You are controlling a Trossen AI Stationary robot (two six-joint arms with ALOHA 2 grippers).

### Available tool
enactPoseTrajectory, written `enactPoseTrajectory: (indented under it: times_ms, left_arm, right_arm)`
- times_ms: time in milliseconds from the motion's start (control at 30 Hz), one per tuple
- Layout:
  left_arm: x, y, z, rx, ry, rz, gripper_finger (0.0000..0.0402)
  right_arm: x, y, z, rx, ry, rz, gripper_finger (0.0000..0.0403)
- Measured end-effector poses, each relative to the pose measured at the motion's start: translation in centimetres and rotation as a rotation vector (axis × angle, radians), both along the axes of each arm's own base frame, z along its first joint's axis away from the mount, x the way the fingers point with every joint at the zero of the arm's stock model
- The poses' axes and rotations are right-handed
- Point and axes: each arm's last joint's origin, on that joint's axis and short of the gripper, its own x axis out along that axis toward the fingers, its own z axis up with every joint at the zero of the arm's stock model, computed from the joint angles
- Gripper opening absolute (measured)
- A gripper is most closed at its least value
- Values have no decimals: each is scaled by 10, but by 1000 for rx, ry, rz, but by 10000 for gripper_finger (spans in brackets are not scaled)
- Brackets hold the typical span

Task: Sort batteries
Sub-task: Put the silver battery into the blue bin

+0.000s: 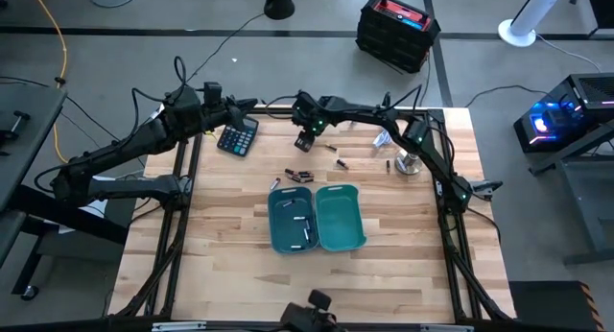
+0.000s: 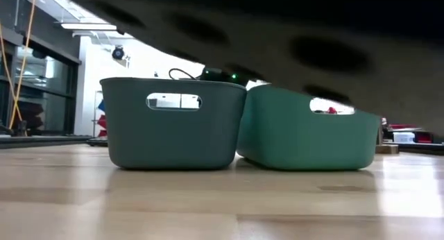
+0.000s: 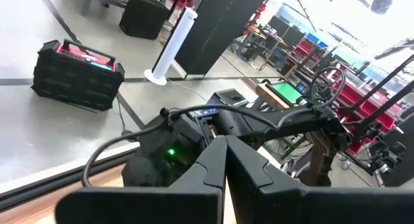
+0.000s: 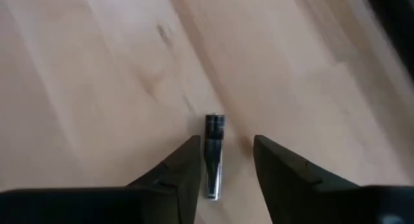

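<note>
No writing is legible; right gripper (image 4: 223, 162) spread around 1 battery (image 4: 214, 153); left gripper (image 3: 226, 160) clenched.

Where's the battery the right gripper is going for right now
In the right wrist view, a dark battery lies on the bare wooden table between the open fingers of the right gripper, not yet gripped.

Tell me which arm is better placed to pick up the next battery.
Right. Its end effector is open with a dark battery lying between the fingers. The left end effector is shut and up by the calculator.
</note>
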Motion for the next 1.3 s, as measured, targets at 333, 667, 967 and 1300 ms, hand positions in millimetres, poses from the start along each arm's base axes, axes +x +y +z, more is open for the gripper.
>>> enactPoseTrajectory:
  times_ms: [333, 667, 967, 1300]
  left_arm:
    - [0, 0, 1, 4, -10, -14, 0]
    - [0, 0, 3, 19, -22, -17, 0]
    - [1, -1, 3, 22, -17, -50, 0]
    - [2, -2, 2, 14, -14, -98, 0]
  right_arm:
    - [8, 18, 7, -185, 116, 238, 69]
    - [9, -6, 49, -161, -3, 153, 1]
    - [-14, -41, 89, -82, -56, -49, 11]
    - [-63, -85, 48, 111, 34, -223, 107]
